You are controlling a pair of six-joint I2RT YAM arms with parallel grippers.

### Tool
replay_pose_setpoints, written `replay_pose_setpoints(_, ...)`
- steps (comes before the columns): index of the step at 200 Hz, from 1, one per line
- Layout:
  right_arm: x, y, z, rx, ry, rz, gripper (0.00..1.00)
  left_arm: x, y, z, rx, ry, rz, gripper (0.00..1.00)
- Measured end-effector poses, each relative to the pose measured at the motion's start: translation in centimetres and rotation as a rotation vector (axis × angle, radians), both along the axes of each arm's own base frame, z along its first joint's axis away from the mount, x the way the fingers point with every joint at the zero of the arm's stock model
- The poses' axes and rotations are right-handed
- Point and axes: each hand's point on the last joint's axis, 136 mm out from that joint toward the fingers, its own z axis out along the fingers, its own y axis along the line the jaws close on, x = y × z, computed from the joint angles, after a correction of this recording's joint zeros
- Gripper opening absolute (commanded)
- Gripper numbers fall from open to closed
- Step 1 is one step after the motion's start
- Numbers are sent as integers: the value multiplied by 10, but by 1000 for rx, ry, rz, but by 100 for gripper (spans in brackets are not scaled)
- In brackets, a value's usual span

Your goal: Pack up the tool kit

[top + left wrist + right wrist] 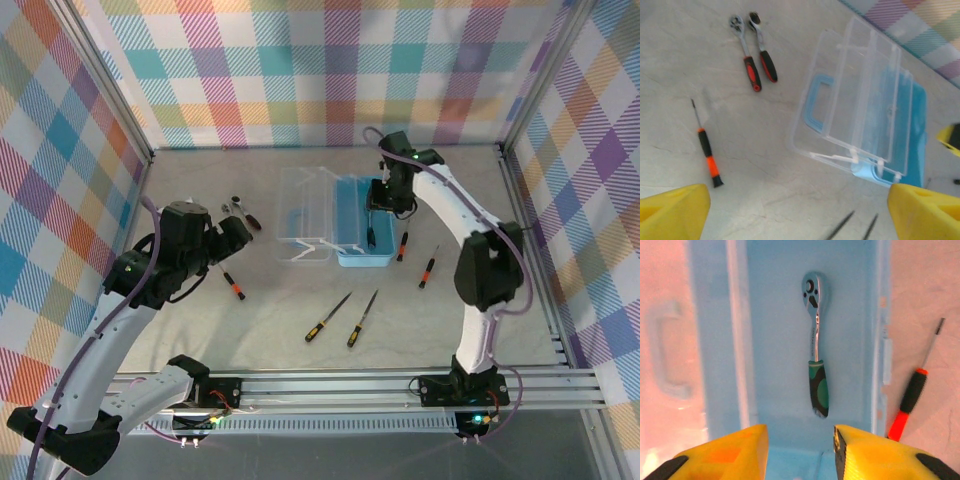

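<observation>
Screwdriver (706,150), black-orange, lies on surface (770,170) ahead-left of spread, empty left fingers (672,212), shaft pointing away; right fingers (730,450) hang parted and empty over blue case (775,315), green-handled ratchet (816,345) inside.

The blue case (362,262) sits in the middle of the surface (250,340). Its clear lid (303,220) lies open to the left, so the two block a broad patch. A green-handled wrench (816,357) lies down the middle of the case, with bare floor either side. The right gripper (801,440) hangs over it, jaws apart and empty. Two wrenches (240,212) lie left of the lid, and an orange-handled screwdriver (232,285) lies nearer. The left gripper (800,212) hangs spread wide above that side. Two screwdrivers (402,245) lie right of the case and two more (327,318) in front. The strip before the arm bases is open.
</observation>
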Motion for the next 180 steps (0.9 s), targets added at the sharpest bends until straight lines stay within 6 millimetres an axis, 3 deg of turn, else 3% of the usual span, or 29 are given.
replay_pose_setpoints(19, -29, -6, 34, 50, -86, -22, 53, 1, 12, 0, 40, -7, 50, 88)
replay_pose_setpoints(37, -74, -1, 52, 103, -165, 0, 63, 0, 22, 1, 68, 2, 79, 86)
replay_pose_setpoints(62, -141, 20, 45, 178, -180, 98, 69, 2, 21, -4, 82, 28, 67, 87)
replay_pose_setpoints(84, -173, 10, 31, 225, -172, 100, 68, 11, 15, -20, 102, 94, 42, 91)
replay_pose_setpoints(113, -197, -6, 39, 276, -235, 88, 66, 34, 10, -55, 123, 216, 6, 90)
replay_pose_setpoints(127, -203, -12, 45, 292, -263, 74, 65, 50, 10, -72, 114, 282, 0, 78)
replay_pose_setpoints(140, -206, -15, 44, 297, -268, 64, 65, 72, 11, -87, 86, 335, -4, 66)
replay_pose_setpoints(158, -207, -18, 36, 288, -249, 48, 64, 109, 17, -110, 32, 390, 23, 58)
replay_pose_setpoints(180, -207, -20, 24, 262, -221, 35, 64, 149, 33, -138, -1, 449, 71, 57)
